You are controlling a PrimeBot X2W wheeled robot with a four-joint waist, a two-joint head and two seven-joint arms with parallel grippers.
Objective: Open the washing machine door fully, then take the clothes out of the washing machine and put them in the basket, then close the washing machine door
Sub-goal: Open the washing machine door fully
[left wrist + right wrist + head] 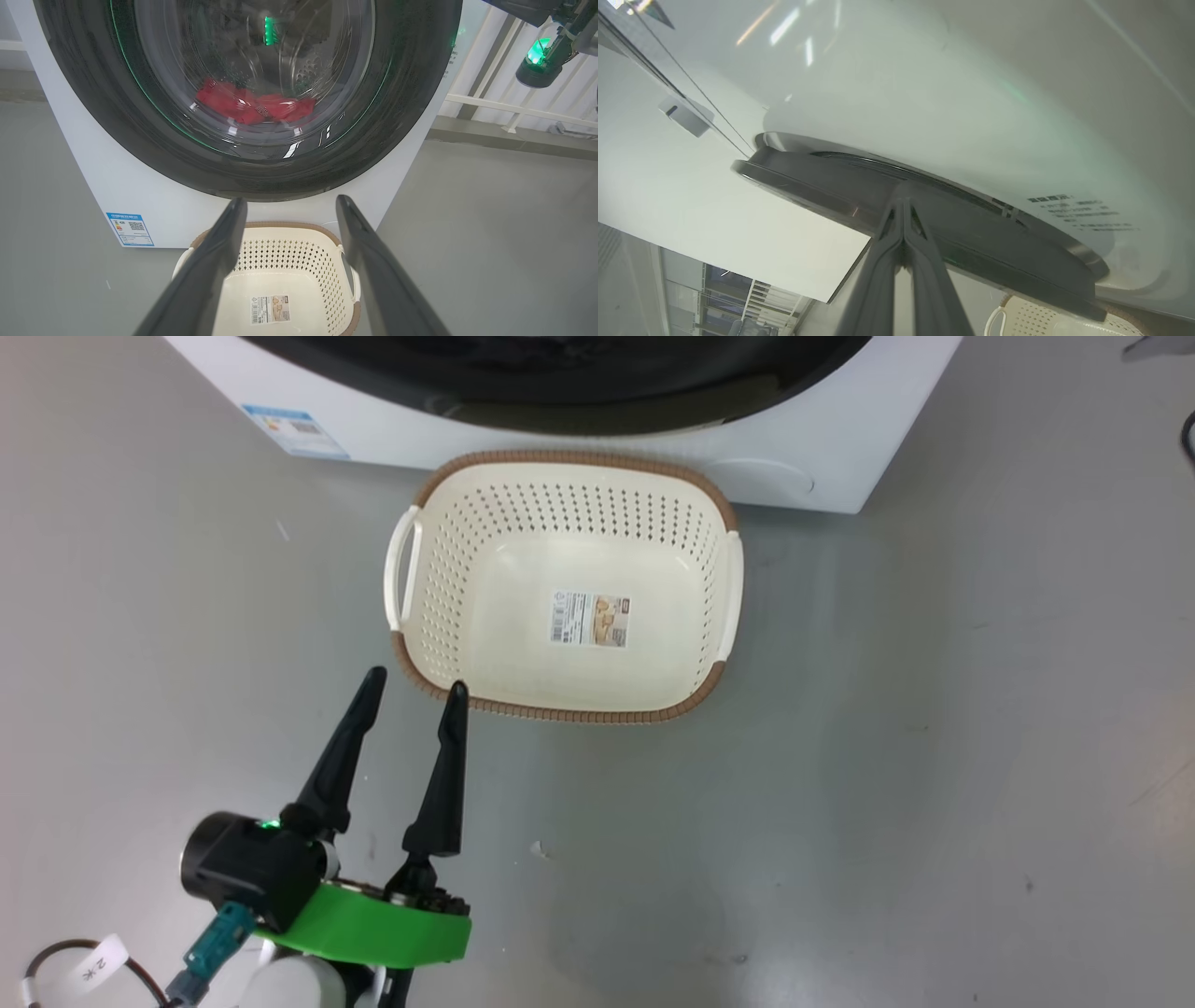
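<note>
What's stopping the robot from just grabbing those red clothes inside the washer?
The large round door, glossy black ring around clear glass, looks shut and stands between the open left end effector and the bright red fabric clothes behind its window.

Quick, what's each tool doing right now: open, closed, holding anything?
Left tool: open, empty, beside the basket.
Right tool: closed, nothing between its fingers, tips at the washing machine door rim.
</note>
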